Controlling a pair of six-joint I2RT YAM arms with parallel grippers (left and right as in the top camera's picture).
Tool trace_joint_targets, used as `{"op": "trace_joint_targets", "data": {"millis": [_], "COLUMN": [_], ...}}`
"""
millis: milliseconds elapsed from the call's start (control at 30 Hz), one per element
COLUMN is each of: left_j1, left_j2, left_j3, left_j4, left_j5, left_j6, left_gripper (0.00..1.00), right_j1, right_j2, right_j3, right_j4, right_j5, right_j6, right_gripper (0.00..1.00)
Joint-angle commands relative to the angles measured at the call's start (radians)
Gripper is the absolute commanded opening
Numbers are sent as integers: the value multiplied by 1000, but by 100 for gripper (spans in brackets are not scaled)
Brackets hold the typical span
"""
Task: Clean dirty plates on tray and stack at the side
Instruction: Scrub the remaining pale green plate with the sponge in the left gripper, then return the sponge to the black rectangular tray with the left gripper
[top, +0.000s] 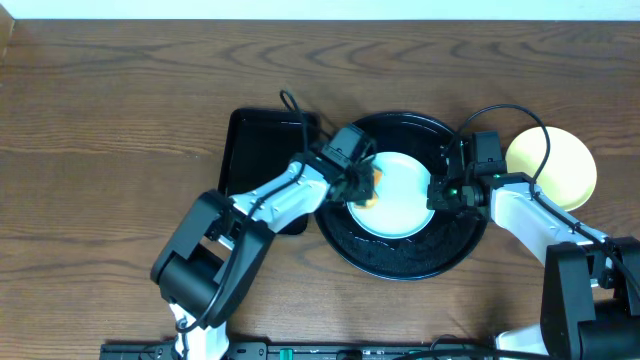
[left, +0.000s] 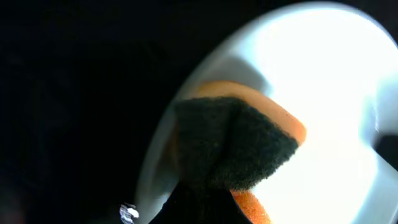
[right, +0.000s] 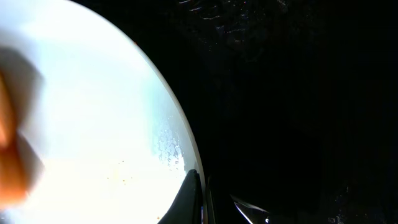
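So the mint plate (top: 400, 200) sits inside the round black tray (top: 400, 268), roughly in its middle. The left gripper (top: 362, 185) has its jaws clamped on a sponge (left: 236, 149), orange foam with a dark scrubby face, pressed onto the plate's left part. The right gripper (top: 440, 192) comes in over the tray's right side, its jaws pinched shut on the plate's rim, as far as the wrist view shows.

My guess on handling: the plate looks light, stiff and glossy, and there are tiny droplets near its edge, so probably slick. The rim is the only sensible place to grab it, and a thin-edge pinch like that could slip or let the plate spin under the scrubbing. The sponge is soft and squashes, so it's forgiving.

A yellow plate (top: 560, 165) sits on the surface (top: 120, 150) just right of the tray, looking clean from above. I can't spot a third plate. A rectangular tray (top: 255, 150) touches the round one's left side.

The surface is dark brown woodgrain with plenty of bare room left of the tray. Of the room only a pale strip beyond the far edge shows.
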Motion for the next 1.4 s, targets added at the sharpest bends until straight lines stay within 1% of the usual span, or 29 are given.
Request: {"op": "trace_joint_targets", "data": {"millis": [0,100,233,467,600,733,833,900,967,1133,1233,1367], "left_j1": [53,79,92,100,141,193,238,267,300,387,440,513], "left_j2": [-30,-59,-142,-296,-312,-305,-290,-277,-259,-188,-137,-69], "left_j3": [-17,-16,-16,-16,-18,-34,-42,-46,-46,-47,-47,-47], "left_j4": [37,69,55,-58,-161,-190,-197,-188,-184,-160,-145,-127], "left_j5": [-145,-143,-124,-123,-203,-226,-224,-185,-145,-26,79,258], "left_j6": [94,93,93,94,94,95,148,222,260,285,318,396], "left_gripper": [7,7,8,8,8,8,8,8,8,8,8,7], "right_j1": [15,15,15,15,15,15,15,15,15,15,15,15], "right_j2": [-5,-5,-5,-5,-8,-44,-100,-149,-191,-280,-330,-394], "right_j3": [-9,-9,-9,-9,-9,-5,5,7,7,7,7,7], "right_j4": [-14,-16,-16,-11,0,19,19,19,18,12,12,11], "right_j5": [13,13,14,14,14,26,70,92,124,186,249,362], "right_j6": [8,8,8,8,8,0,-5,-31,-40,-84,-127,-198], "right_gripper": [1,1,1,1,1,1,1,1,1,1,1,1]}}
